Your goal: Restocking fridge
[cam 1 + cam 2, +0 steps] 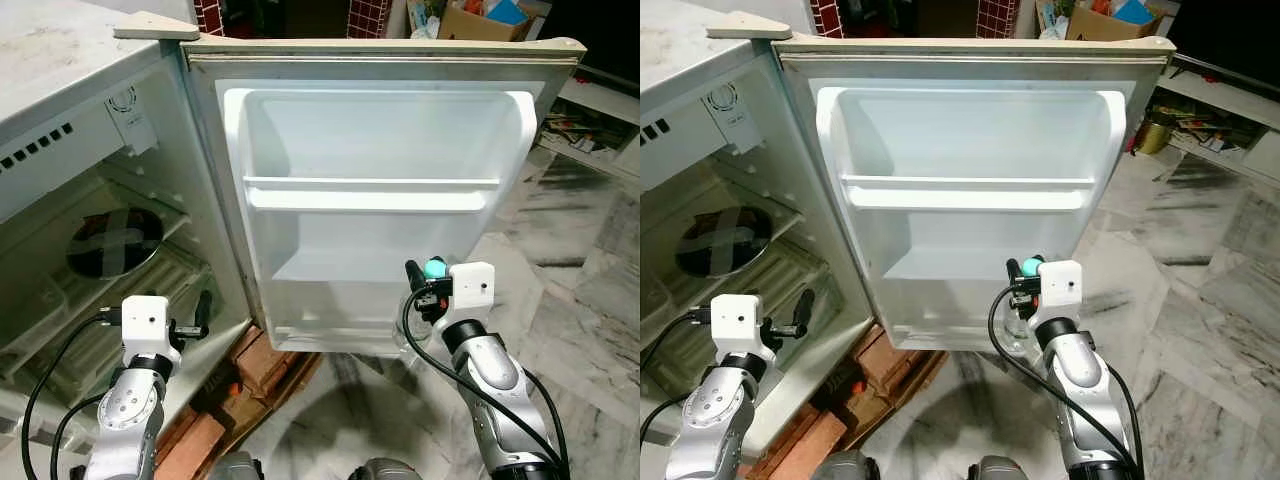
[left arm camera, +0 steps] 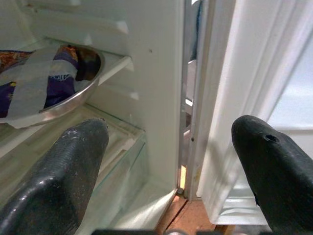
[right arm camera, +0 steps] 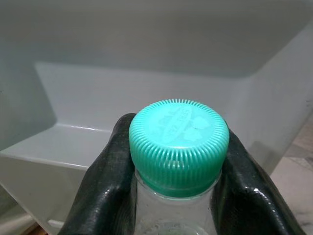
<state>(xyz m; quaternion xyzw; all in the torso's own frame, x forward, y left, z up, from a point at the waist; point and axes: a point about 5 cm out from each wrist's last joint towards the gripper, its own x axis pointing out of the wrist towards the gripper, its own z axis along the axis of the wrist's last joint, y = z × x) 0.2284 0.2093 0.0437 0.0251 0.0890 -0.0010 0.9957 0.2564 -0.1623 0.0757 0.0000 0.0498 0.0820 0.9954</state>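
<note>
Ribbed green plastic cap [image 3: 179, 145] on clear plastic bottle [image 3: 171, 215]; glossy white plastic door liner [image 1: 370, 215]; polished marble floor [image 1: 590, 300].

1. Head views are bright and evenly lit; the white door [image 1: 370, 200] liner glows, seemingly from light overhead.
2. The fridge [image 1: 100, 260] interior lies dimmer, shaded.
3. A soft shadow pools on the floor [image 1: 590, 290] beneath the door.
4. Straight edges bow near the frame borders.
5. Wrist views: black fingers [image 2: 73, 171] blur close up; the cap [image 3: 179, 144] is sharp, background soft.
</note>
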